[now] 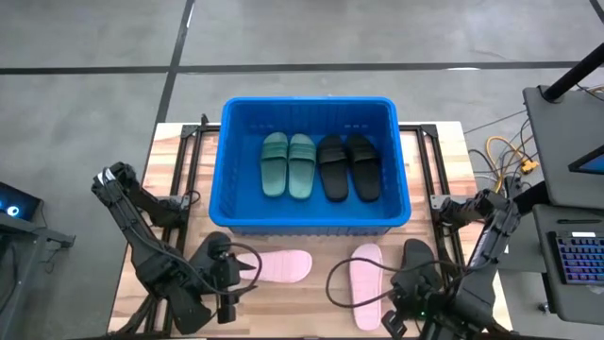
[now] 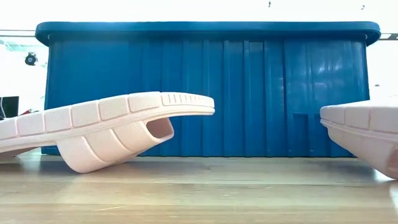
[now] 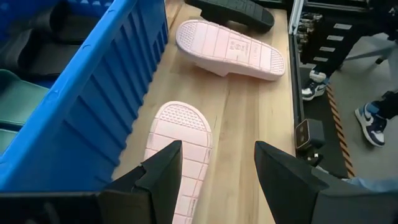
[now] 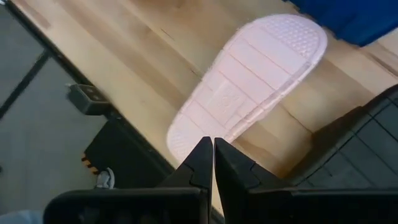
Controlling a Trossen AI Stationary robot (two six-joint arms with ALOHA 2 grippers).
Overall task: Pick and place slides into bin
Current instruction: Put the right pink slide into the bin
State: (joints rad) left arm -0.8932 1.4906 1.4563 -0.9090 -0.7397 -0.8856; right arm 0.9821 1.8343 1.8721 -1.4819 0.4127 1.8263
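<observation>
Two pale pink rubber slides (image 1: 283,266) lie sole-up, their grid-grooved treads showing, on the pale wooden table (image 1: 321,247) just before the ribbed bright blue plastic bin (image 1: 312,224). The left gripper (image 3: 216,163) hovers half-open over one, empty; the right gripper (image 4: 213,163) is pinched closed, empty.

Bright, even light; blown-out low-view backdrop

A: What's in the bin (image 1: 226,170)?
B: Four slides (image 1: 321,166) side by side.
A: And outside it?
B: Three more slides lie sole-up on the table (image 1: 165,161) just before the bin's front wall, a black one right of two pink ones.
</observation>
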